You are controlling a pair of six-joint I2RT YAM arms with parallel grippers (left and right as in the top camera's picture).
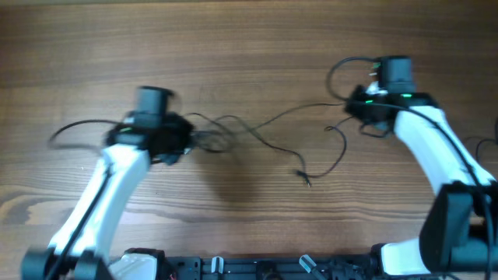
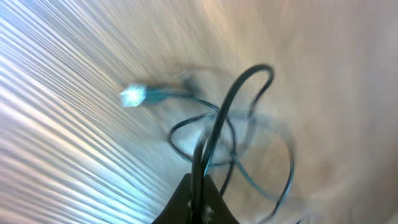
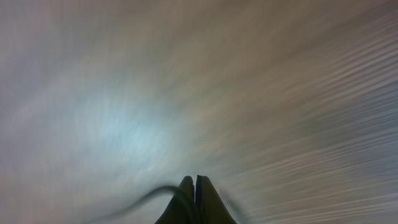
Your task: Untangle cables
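Observation:
Thin black cables (image 1: 272, 120) stretch across the wooden table between my two grippers. My left gripper (image 1: 189, 140) is shut on one cable beside a small tangle of loops (image 1: 214, 140). In the left wrist view the gripper (image 2: 199, 185) pinches a black cord (image 2: 249, 78) that arches up, with blurred loops behind and a pale plug (image 2: 134, 95) to the left. My right gripper (image 1: 352, 109) is shut at the strand's far right end. In the right wrist view a cable (image 3: 149, 196) curves in from the left into the closed gripper (image 3: 194, 182). A loose plug end (image 1: 305, 177) lies mid-table.
Thicker arm cables curve out beside each arm, one at the left (image 1: 74, 128) and one looping at the right (image 1: 342, 74). A dark rail with fittings (image 1: 233, 268) runs along the table's near edge. Both wrist views are motion-blurred.

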